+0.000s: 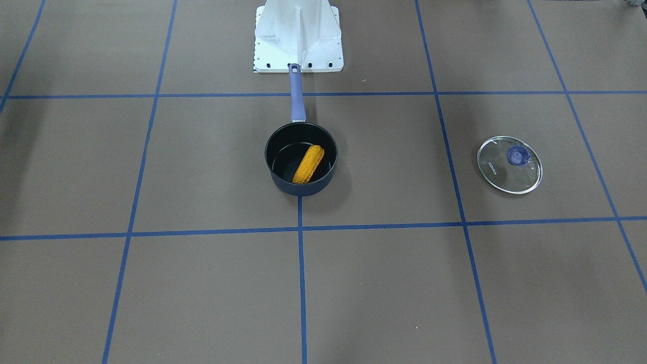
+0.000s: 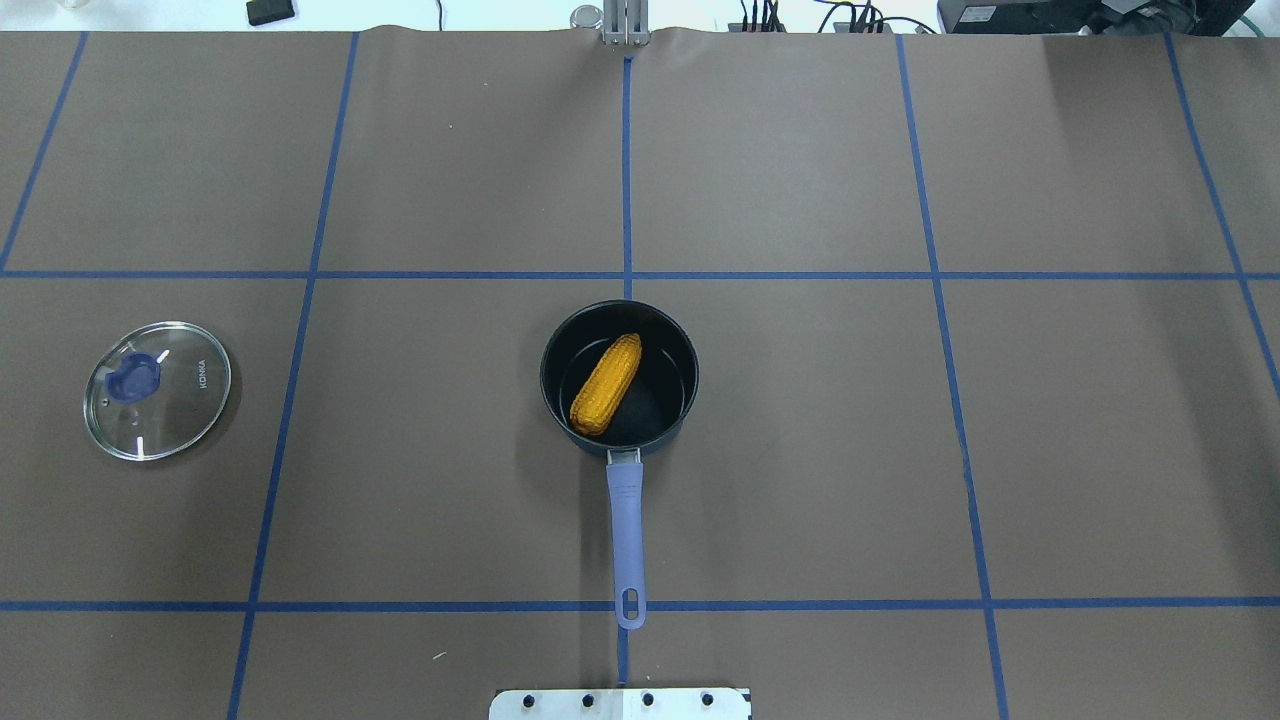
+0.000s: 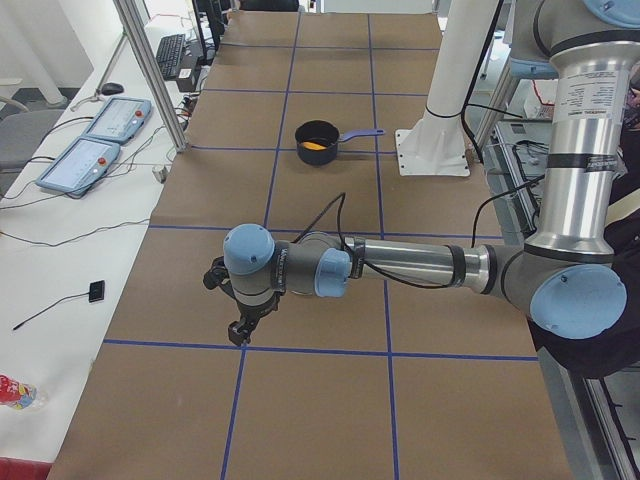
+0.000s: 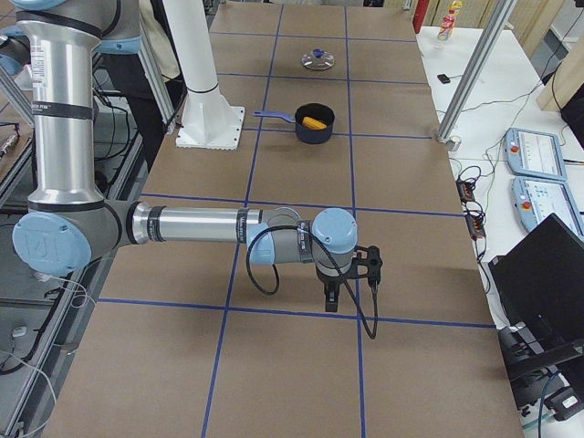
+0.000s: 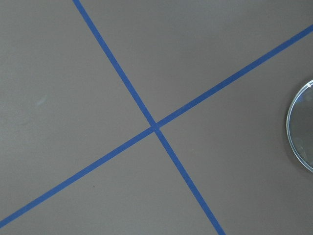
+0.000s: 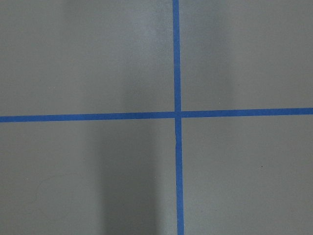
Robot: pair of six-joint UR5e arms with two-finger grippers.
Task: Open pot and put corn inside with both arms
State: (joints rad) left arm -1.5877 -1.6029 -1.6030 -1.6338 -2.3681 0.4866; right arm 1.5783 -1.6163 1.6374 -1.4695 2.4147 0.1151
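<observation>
Front-facing view: the corn lies slantwise on the black floor of the saucepan, whose periwinkle handle points at the robot's white base. The glass lid rests knob-up on the brown table, well apart on the robot's left. By that layout the pot is open and filled, and I judge the task all but done. No gripper shows here.

Overhead view: the same picture. The pot sits on the centre line of blue tape and the lid is far out on the left side, clear of any reach to the pot.

Left-end view: the left gripper points down over a tape crossing, near the table's end and well away from the pot. Nothing seems to hang from it, and its fingers are parted.

Right-end view: the right gripper mirrors it at the opposite end, equally far from the corn — it is open too.

Left wrist view: a tape cross, with only the lid's rim at the right edge.

Right wrist view: bare paper and a tape cross — no task object below.
</observation>
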